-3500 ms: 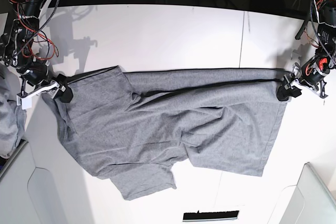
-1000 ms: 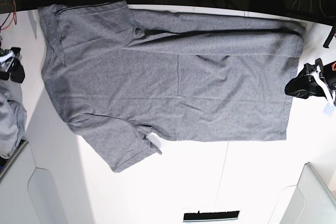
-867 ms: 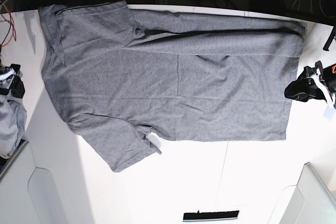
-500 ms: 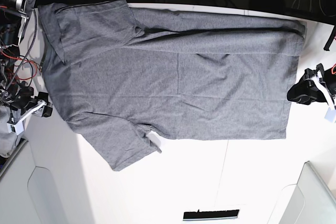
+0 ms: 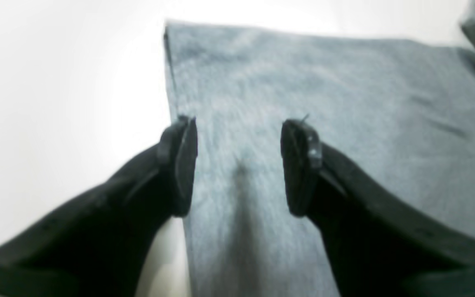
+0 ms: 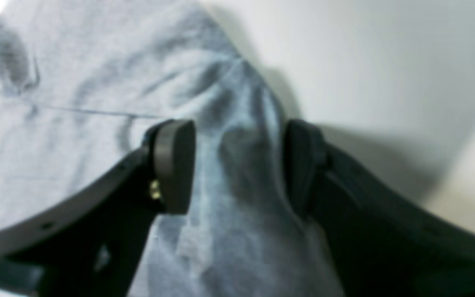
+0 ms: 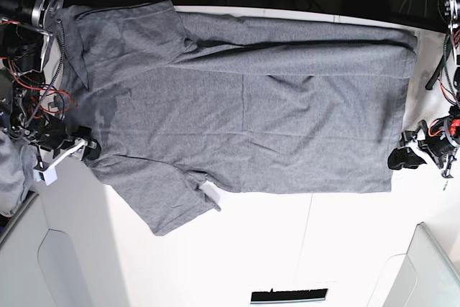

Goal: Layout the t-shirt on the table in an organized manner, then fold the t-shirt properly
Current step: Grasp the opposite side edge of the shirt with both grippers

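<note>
The t-shirt (image 7: 244, 113) lies spread on the table (image 7: 287, 249), lengthwise along its far edge, with the sleeves toward the left end in the base view and the hem toward the right end. The right gripper (image 7: 85, 150) sits at the shirt's left side, by the near sleeve. The left gripper (image 7: 402, 157) sits at the hem's near corner, beside the table's right edge.

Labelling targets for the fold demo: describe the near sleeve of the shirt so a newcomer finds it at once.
Start at the white table, where the grey t-shirt lies spread flat. In the base view, follow its near edge toward the right gripper. The near sleeve is the flap jutting diagonally out past that straight side edge, the only part pointing toward the camera.
</note>
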### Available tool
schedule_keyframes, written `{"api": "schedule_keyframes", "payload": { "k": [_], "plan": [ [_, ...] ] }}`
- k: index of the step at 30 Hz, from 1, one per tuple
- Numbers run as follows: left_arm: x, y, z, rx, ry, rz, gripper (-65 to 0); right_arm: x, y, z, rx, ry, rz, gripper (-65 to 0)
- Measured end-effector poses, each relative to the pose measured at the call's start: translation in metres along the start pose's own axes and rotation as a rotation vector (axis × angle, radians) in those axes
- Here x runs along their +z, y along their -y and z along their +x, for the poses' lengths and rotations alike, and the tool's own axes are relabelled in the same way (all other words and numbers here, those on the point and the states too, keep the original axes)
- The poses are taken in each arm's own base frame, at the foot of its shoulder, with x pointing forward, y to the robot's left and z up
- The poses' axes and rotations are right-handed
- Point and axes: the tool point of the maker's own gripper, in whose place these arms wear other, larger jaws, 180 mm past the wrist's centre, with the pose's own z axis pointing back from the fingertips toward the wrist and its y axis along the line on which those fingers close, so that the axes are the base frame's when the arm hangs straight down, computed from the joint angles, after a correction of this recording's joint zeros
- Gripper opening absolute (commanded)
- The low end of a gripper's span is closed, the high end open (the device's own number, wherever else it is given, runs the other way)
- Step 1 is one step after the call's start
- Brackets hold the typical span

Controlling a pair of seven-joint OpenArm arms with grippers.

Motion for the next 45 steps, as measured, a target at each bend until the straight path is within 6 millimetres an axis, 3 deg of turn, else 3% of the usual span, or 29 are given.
{"api": "schedule_keyframes", "payload": {
  "k": [3, 7, 10, 15, 26, 35, 42, 45],
  "plan": [
    [-0.018, -0.021, 0.009, 0.016, 0.026, 0.149, -30.1, -0.003, -0.006, -0.003, -0.007, -0.006, 0.012, -30.5],
    [-0.015, -0.069, 0.019, 0.023, 0.045, 0.412, -30.1, -0.002, -0.007, -0.009, -0.017, -0.014, 0.024, -30.5],
    [-0.015, -0.076, 0.009, 0.056, 0.013, 0.426, -30.2, -0.002, -0.007, -0.011, -0.022, -0.021, 0.027, -30.5],
    [-0.026, -0.049, 0.006, 0.128, 0.012, 0.263, -30.2, -0.002, -0.009, -0.011, -0.036, -0.017, 0.037, -30.5],
    [-0.042, -0.017, -0.016, 0.155, -0.016, 0.169, -30.2, -0.002, -0.011, -0.012, -0.05, -0.024, 0.049, -30.5],
    [-0.045, -0.008, -0.029, 0.162, 0.005, 0.142, -30.2, -0.002, -0.013, -0.013, -0.063, -0.024, 0.06, -30.5],
    [-0.048, 0.027, -0.031, 0.185, 0.003, -0.043, -30.3, -0.002, -0.017, -0.012, -0.084, -0.019, 0.082, -30.5],
    [-0.053, 0.037, -0.032, 0.193, 0.006, -0.065, -37.6, -0.001, -0.02, -0.011, -0.072, -0.016, 0.1, -30.8]
  ]
}}
